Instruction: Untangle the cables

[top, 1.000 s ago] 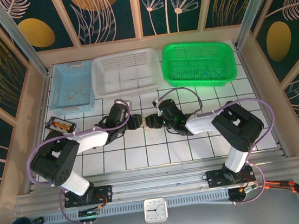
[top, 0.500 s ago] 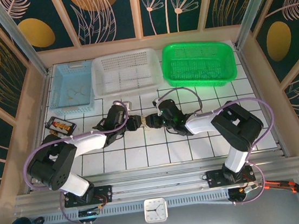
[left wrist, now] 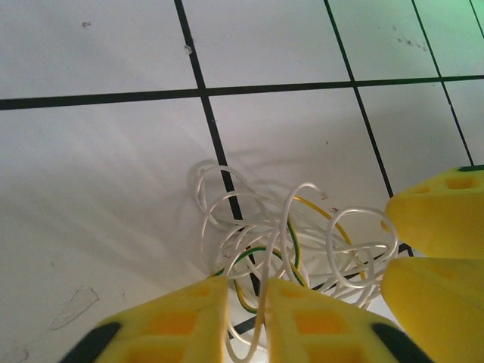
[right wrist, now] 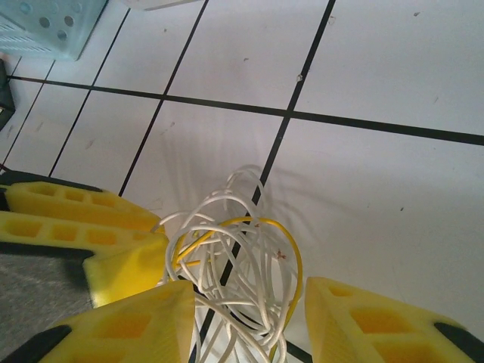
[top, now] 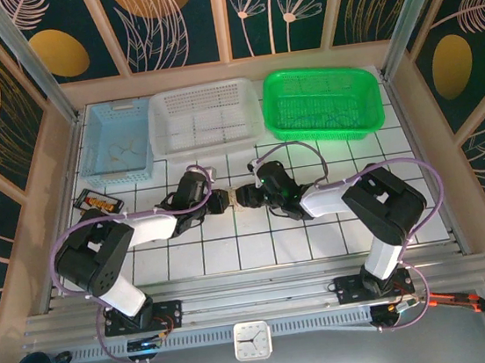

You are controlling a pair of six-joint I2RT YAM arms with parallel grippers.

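Cables [left wrist: 287,242] on table [top: 260,250], centre, bunched between your two hands. Your left hand [left wrist: 246,291] pinches few strands, nearly clenched; right hand [right wrist: 249,291] straddles bundle, jaws apart, not squeezing. Likely reason: opposed holds let you pull loops apart.

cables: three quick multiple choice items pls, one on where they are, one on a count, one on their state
1. Where are the cables?
A by the mug
B between the left gripper and the right gripper
C by the clock

2. How many baskets are there?
A one
B two
C three

3. The cables are
A tangled in loose loops
B laid out straight
C wound on a spool

Answers:
1 B, both wrist views show them lying at the fingertips.
2 C, three stand side by side along the far edge.
3 A, the loops cross over one another.
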